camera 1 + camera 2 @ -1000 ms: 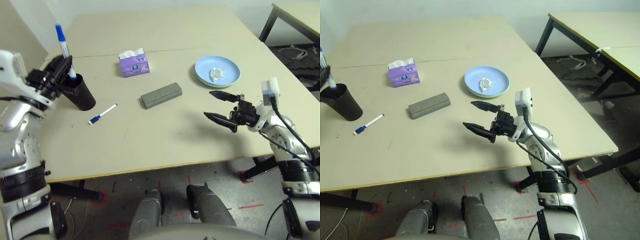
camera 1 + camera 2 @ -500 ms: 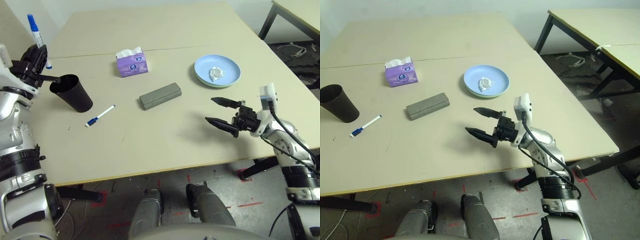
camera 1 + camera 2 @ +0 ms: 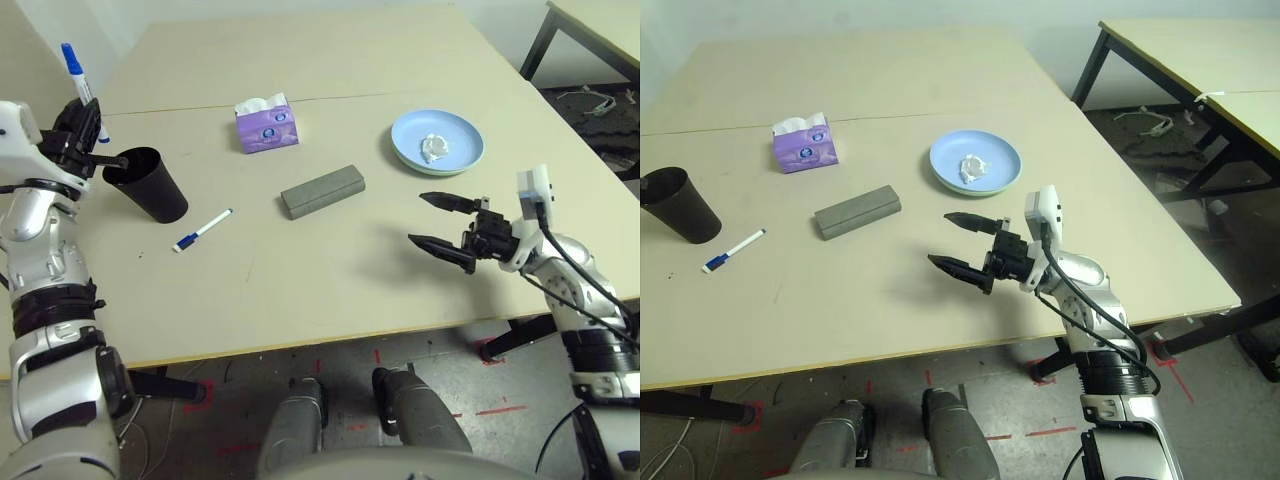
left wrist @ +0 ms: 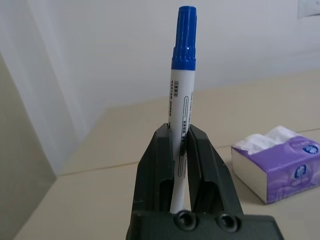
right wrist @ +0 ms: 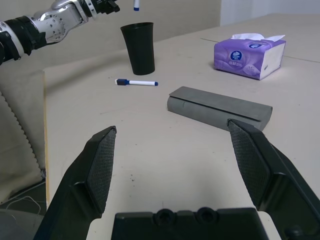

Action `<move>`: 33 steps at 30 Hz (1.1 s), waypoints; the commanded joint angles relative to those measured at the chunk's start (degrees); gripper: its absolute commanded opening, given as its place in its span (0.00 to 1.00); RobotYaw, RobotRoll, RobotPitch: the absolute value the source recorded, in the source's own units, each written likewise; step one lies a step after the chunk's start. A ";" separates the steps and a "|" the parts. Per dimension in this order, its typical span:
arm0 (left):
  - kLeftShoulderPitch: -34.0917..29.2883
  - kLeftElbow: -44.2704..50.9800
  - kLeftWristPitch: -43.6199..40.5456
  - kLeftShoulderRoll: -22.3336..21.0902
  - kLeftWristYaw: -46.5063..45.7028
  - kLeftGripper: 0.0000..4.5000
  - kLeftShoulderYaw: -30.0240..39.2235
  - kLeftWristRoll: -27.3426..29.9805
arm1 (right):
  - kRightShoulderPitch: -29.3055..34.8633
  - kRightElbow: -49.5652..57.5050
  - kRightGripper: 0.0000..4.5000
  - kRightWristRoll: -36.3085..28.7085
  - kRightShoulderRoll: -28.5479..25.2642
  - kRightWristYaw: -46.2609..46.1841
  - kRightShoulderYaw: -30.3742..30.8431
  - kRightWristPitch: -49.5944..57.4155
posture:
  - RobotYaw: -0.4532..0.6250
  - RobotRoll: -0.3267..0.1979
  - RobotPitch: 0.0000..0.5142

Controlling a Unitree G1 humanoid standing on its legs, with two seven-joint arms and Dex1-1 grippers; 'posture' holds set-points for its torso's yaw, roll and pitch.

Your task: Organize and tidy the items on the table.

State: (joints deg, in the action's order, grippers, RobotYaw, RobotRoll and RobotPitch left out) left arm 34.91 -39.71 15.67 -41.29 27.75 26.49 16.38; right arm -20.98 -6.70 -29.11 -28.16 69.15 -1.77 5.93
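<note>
My left gripper (image 3: 82, 125) is shut on a white marker with a blue cap (image 4: 181, 95), held upright just left of the black cup (image 3: 150, 186) and above its rim. A second marker (image 3: 202, 230) lies flat on the table (image 3: 330, 270) right of the cup. The grey glasses case (image 3: 322, 190) rests in the middle. A light-blue plate (image 3: 455, 135) at the right rear holds a crumpled paper wad (image 3: 433, 148). My right gripper (image 3: 430, 221) hovers open over the table's right front, empty, its fingers pointing toward the case (image 5: 220, 108).
A purple tissue pack (image 3: 266, 125) stands behind the glasses case. A seam crosses the table behind it. Another table (image 3: 1200, 60) stands off to the right, with cables on the floor between them.
My left gripper moved the marker away from the cup's mouth and out to the left; it now sits just left of the rim. The right gripper has barely shifted.
</note>
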 commanded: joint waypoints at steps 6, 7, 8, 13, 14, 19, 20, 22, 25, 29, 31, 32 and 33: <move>0.69 -3.45 0.13 1.41 -1.72 0.06 0.36 0.90 | 0.90 1.12 1.00 0.93 -0.51 0.68 0.55 -1.11 | 0.28 0.62 0.27; 0.67 -3.69 0.00 1.53 -1.81 0.06 0.36 0.99 | 0.87 1.10 1.00 0.99 -0.54 0.72 0.59 -1.16 | 0.28 0.62 0.27; 0.63 -3.85 -0.13 1.67 -1.93 0.06 0.45 1.16 | 0.87 1.10 1.00 1.02 -0.54 0.74 0.62 -1.22 | 0.28 0.62 0.28; 1.18 -3.74 -2.45 3.33 -2.06 0.06 2.29 5.04 | 0.53 0.98 1.00 1.21 -0.40 0.68 0.83 -1.37 | 0.29 0.62 0.27; 1.12 -3.63 -2.57 3.32 -2.06 0.06 2.20 5.08 | 0.50 0.97 1.00 1.24 -0.39 0.69 0.85 -1.39 | 0.29 0.62 0.27; 1.03 -3.27 -2.95 3.87 -2.25 0.06 1.61 4.99 | -0.07 0.41 1.00 1.57 -0.38 1.12 1.01 -1.67 | 0.29 0.62 0.27; 0.90 -3.22 -2.97 3.87 -2.21 0.06 1.37 4.74 | -0.13 0.36 1.00 1.60 -0.37 1.13 1.03 -1.70 | 0.29 0.62 0.27; 0.65 -3.16 -2.91 3.99 -2.15 0.06 0.83 4.16 | -0.36 0.11 1.00 1.62 -0.37 1.23 1.04 -1.75 | 0.29 0.62 0.27; 0.35 -2.97 -3.16 4.18 -2.11 0.06 0.44 3.83 | -0.42 -0.18 1.00 1.65 -0.27 1.38 1.05 -1.93 | 0.29 0.62 0.27; 0.33 -3.16 -3.25 4.21 -2.64 0.35 0.35 3.67 | -0.28 -0.32 1.00 1.71 -0.11 1.59 1.25 -2.14 | 0.29 0.62 0.27; 0.47 -3.46 -3.23 4.03 -2.73 0.49 0.54 3.89 | -0.41 -0.47 1.00 1.85 -0.14 1.74 1.38 -2.33 | 0.29 0.62 0.27; 0.58 -3.65 -3.23 3.91 -2.78 0.57 0.64 3.96 | -0.51 -0.59 1.00 1.89 -0.14 1.77 1.42 -2.40 | 0.29 0.62 0.27; 0.65 -3.76 -3.23 3.84 -2.82 0.64 0.68 4.00 | -0.57 -0.68 1.00 1.90 -0.14 1.79 1.45 -2.46 | 0.29 0.62 0.27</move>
State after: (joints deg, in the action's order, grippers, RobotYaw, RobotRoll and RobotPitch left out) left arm 35.84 -42.68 12.85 -37.33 25.14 27.01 20.53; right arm -21.36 -7.17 -28.10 -28.30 70.29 -1.06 4.05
